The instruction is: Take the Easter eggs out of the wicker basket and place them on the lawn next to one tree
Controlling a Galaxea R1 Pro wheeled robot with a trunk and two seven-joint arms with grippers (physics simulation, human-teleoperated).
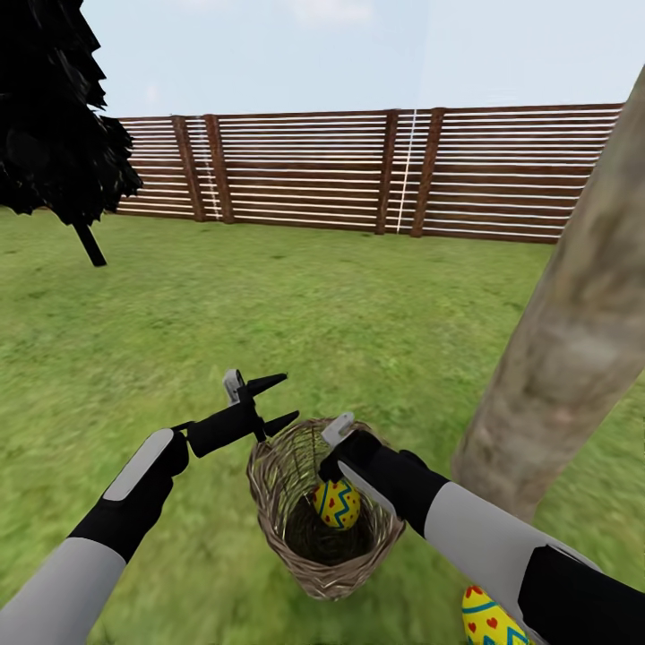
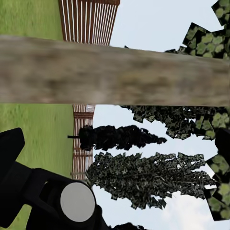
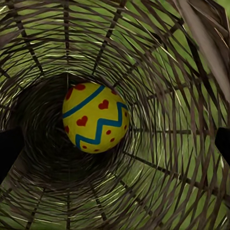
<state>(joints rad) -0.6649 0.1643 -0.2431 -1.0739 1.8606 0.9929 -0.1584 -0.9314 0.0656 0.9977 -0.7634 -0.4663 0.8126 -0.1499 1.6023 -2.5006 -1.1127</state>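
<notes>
The wicker basket point(image 1: 269, 502) sits on the lawn point(image 1: 269, 322) just in front of me, left of the thick grey-brown tree trunk point(image 1: 573, 340). One yellow Easter egg point(image 1: 337, 503) with a blue zigzag lies at its bottom. A second Easter egg point(image 1: 488, 620) lies on the grass by the foot of the tree, partly behind my right forearm. My right gripper point(image 1: 328, 466) reaches into the basket mouth. In the right wrist view it point(image 3: 115, 143) is open, its fingers wide on either side of the egg point(image 3: 96, 117), not touching it. My left gripper point(image 1: 278, 401) hovers open and empty, left of the basket rim.
A brown slat fence point(image 1: 385, 170) closes off the lawn at the back. A dark-leaved, thin-trunked tree point(image 1: 54, 116) stands far left. The left wrist view looks across the trunk point(image 2: 115, 69) toward the fence point(image 2: 88, 21) and dark foliage point(image 2: 143, 177).
</notes>
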